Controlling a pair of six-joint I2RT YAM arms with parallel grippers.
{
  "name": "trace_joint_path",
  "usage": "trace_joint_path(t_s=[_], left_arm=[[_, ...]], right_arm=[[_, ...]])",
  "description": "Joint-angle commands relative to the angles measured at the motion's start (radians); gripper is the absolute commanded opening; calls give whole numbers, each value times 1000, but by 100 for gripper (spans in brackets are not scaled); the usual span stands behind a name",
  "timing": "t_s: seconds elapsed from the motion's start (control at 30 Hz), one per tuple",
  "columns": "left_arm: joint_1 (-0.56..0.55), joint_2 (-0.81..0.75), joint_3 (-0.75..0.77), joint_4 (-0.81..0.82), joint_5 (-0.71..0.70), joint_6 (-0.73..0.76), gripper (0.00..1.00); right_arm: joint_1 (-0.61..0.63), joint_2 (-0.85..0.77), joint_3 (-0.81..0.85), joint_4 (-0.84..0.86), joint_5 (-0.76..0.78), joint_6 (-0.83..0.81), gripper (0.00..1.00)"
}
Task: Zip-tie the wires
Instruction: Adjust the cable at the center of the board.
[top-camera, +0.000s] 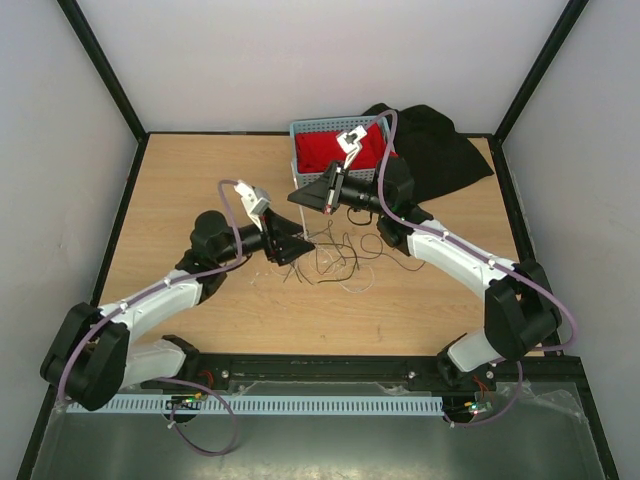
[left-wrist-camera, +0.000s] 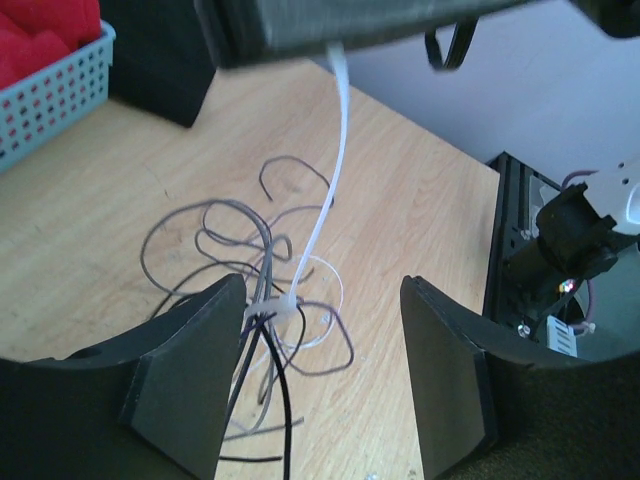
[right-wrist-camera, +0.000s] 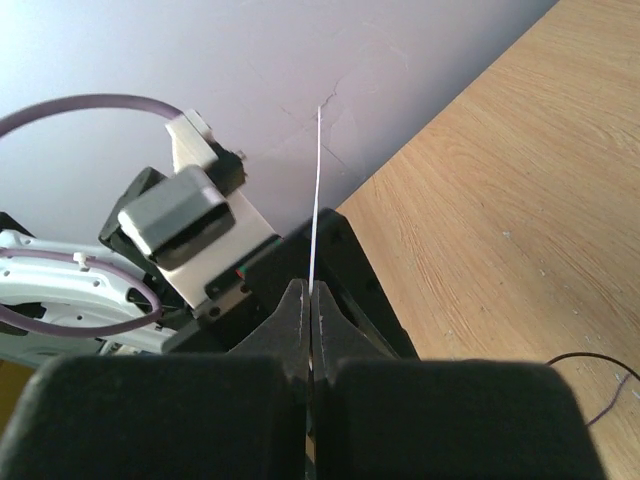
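Cinching is in hand: the right pincer (right-wrist-camera: 311, 300) clamps the tail of the zip tie (left-wrist-camera: 340, 150), and the left pincer (left-wrist-camera: 322, 300) stands wide astride the looped wires (left-wrist-camera: 200, 240) at the middle of the bench (top-camera: 180, 180). The next move likely calls for bracing the tie's head and pulling the tail tighter.

Lots of free room over the far left corner of the table (top-camera: 170, 190), all bare wood. More bare wood by the near edge, between the left arm (top-camera: 160, 295) and the right arm (top-camera: 460, 255). Blocked in the middle by the wires (top-camera: 338, 258), lying in loose loops. Blocked just beside them by the left gripper (top-camera: 296, 250) and the right gripper (top-camera: 300, 198), with the zip tie (left-wrist-camera: 340, 150) stretched between. A wide gap between the left gripper's fingers (left-wrist-camera: 190, 370), partly filled by wires and zip tie. No gap in the right gripper, pinched on the zip tie. Blocked at the far edge by the blue basket (top-camera: 300, 128), at the far right corner by a black cloth (top-camera: 440, 150). Shut in by white walls (top-camera: 300, 60) on three sides.
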Motion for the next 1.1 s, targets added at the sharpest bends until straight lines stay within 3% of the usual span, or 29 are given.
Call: trace_joint_path(t_s=[0.0,0.13,0.6,0.83,1.07], left_arm=[[8,-14,62,15,29,3,66],[8,24,94,16,37,19,63],[-1,116,111,17,58,41,23],[-19,116,62,16,46,32,11],[-64,108,-12,29,1,9,9]], right_arm=[[-3,-23,-4,43,-24,6,0],[-2,-21,-3,47,-25,9,0],[-2,-15,16,60,-21,10,0],[-2,10,63,52,-22,4,0],[-2,39,165,-20,-17,-42,0]])
